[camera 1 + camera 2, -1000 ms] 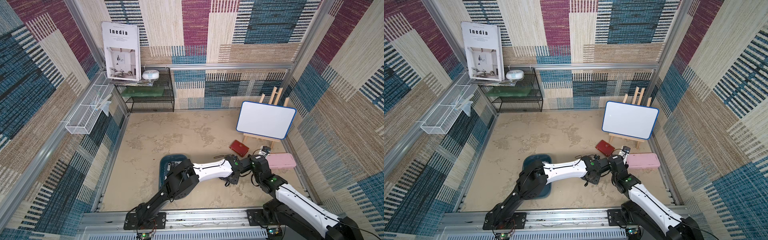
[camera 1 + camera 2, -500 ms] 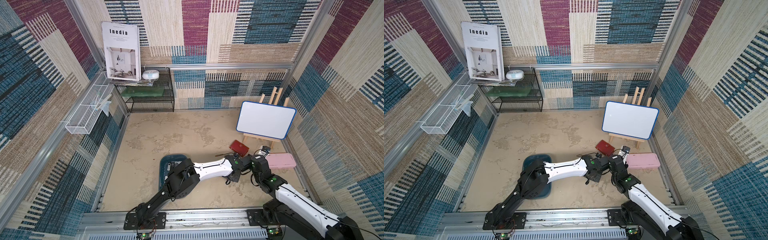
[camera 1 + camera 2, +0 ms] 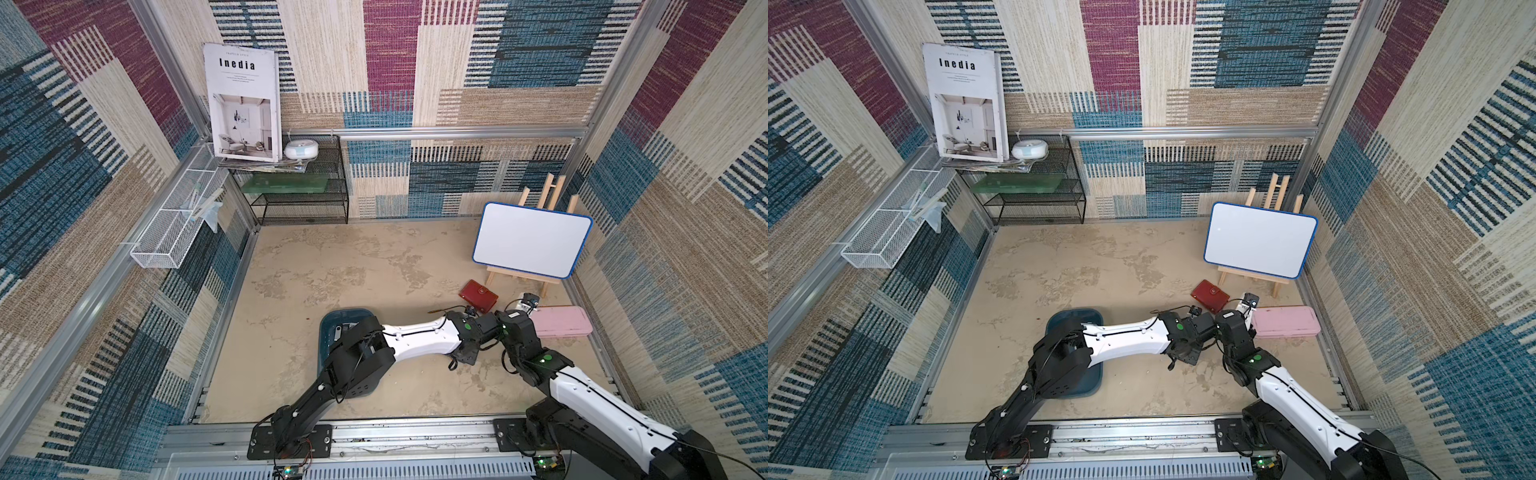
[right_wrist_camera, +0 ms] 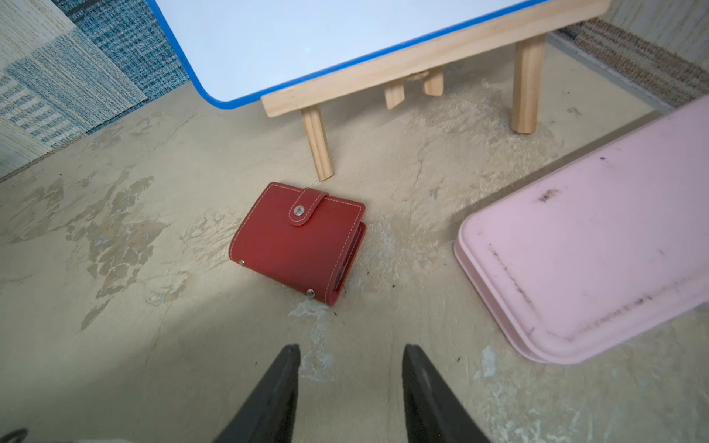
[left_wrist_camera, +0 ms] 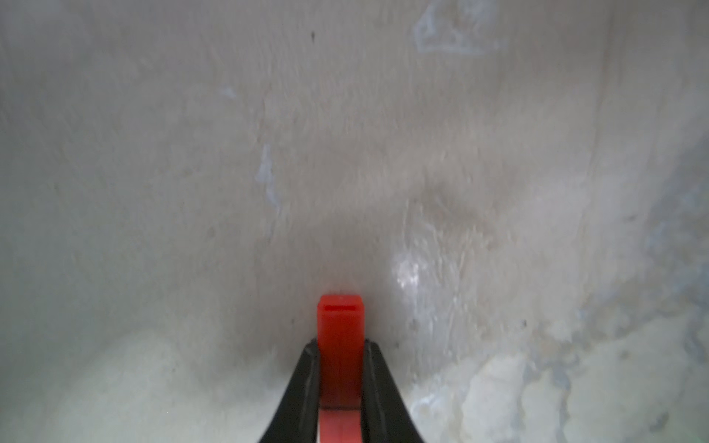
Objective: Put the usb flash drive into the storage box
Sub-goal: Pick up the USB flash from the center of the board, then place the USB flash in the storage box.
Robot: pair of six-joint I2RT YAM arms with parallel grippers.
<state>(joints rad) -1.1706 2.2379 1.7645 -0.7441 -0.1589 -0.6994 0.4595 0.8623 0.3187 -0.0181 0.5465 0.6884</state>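
Pinching the small red plastic usb flash drive by its two long narrow sides, the left gripper has its black jaws drawn in tight against the body. The slotted end sticks out past the fingertips, and more red shows behind them. The grip seems to sit around mid-length, which looks like the right place to hold it.

The drive looks light and rigid, so the arm should hardly feel its weight and the shell should not flex. Its sides look smooth and the contact patches are small. The likeliest trouble is that it twists or slides between the pads during a quick swing. It is probably sturdy enough to be let go from low over the tray.

Below the drive lies the mottled beige tabletop, close and blurred; whether the drive touches it cannot be told.

The right gripper is partly open and holds nothing. It points at a red stitched leather wallet, with a flat pink plastic case to one side and a blue-rimmed whiteboard on a wooden easel beyond.

In both top views the shallow dark teal storage box sits well apart from the drive, back under the left arm's elbow.
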